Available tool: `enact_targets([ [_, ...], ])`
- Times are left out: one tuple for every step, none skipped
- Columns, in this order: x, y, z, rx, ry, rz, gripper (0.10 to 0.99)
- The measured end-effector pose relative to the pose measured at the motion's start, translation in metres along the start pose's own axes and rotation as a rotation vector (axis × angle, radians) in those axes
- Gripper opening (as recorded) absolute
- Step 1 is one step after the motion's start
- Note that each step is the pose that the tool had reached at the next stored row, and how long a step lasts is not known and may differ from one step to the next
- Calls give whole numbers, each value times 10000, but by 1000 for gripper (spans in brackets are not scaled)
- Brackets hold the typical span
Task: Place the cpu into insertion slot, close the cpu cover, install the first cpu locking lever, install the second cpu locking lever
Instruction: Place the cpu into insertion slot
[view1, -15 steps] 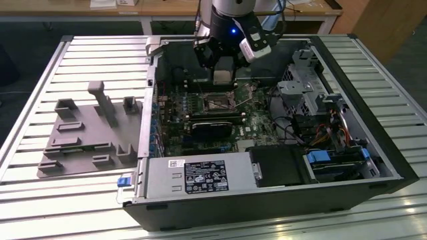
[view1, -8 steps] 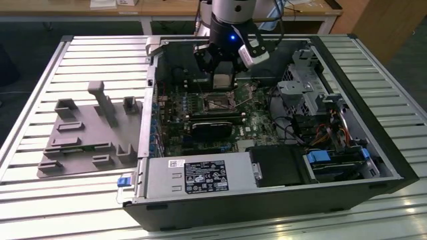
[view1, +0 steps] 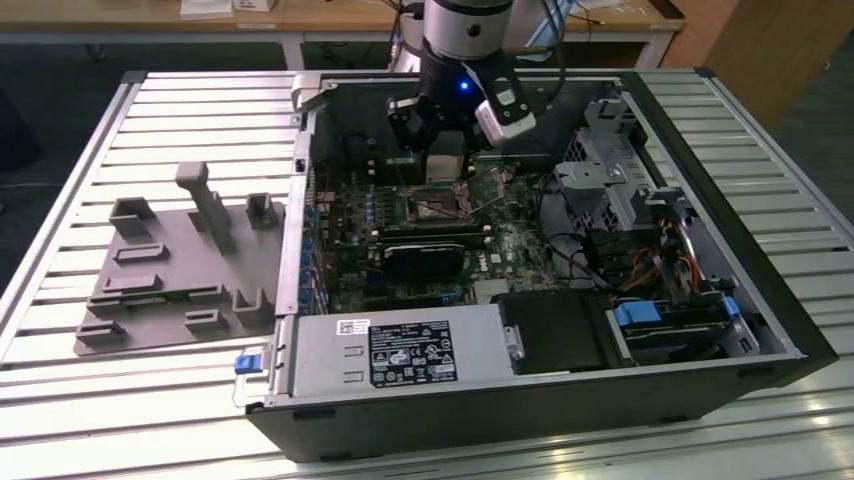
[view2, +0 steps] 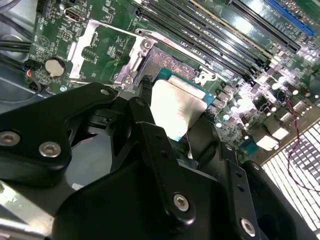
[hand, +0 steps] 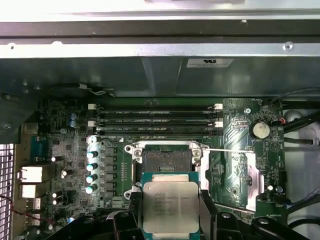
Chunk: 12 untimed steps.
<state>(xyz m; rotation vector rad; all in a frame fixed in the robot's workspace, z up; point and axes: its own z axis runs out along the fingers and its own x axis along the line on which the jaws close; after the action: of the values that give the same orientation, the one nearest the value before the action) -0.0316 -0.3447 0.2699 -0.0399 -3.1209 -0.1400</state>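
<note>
In both wrist views the cpu (hand: 170, 206) (view2: 177, 102), a small square chip with a silvery top, is pinched between my black fingers (view2: 145, 117). The gripper (hand: 170, 212) (view2: 172, 117) is shut on it and holds it just beside the open insertion slot (hand: 167, 160) (view2: 172, 62), above the board. The cpu cover (hand: 248, 175) (view2: 102, 50), a silvery frame with a square window, lies flipped open beside the slot. A thin wire locking lever (hand: 227, 150) stands released along the slot's edge. In the exterior view the gripper (view1: 446, 162) hangs inside the case over the slot (view1: 434, 205).
Memory slots (hand: 155, 116) run along one side of the socket and a coin battery (hand: 260, 130) sits beyond the cover. A black memory module (view1: 420, 258), the power supply box (view1: 394, 360) and drive bays (view1: 667, 320) crowd the case. A grey fixture plate (view1: 174, 270) lies outside it.
</note>
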Motion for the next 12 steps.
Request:
enact_targets([
  [0,-2,18,0,0,0,537],
  [0,-4,36,0,-2,0,537],
  [-1,-5,51,-1,-2,0,537],
  [-1,-5,60,0,-4,0,537],
  [-1,-6,65,-1,-6,10,537],
  [-1,-6,69,-2,-13,88,537],
  [-1,-7,72,-4,-26,242,537],
  [-1,-7,77,-7,-42,423,537],
  [-1,-7,81,-11,-59,605,537],
  [-1,-8,85,-14,-74,780,537],
  [-1,-8,89,-18,-91,963,537],
  [-2,-8,93,-21,-108,1154,537],
])
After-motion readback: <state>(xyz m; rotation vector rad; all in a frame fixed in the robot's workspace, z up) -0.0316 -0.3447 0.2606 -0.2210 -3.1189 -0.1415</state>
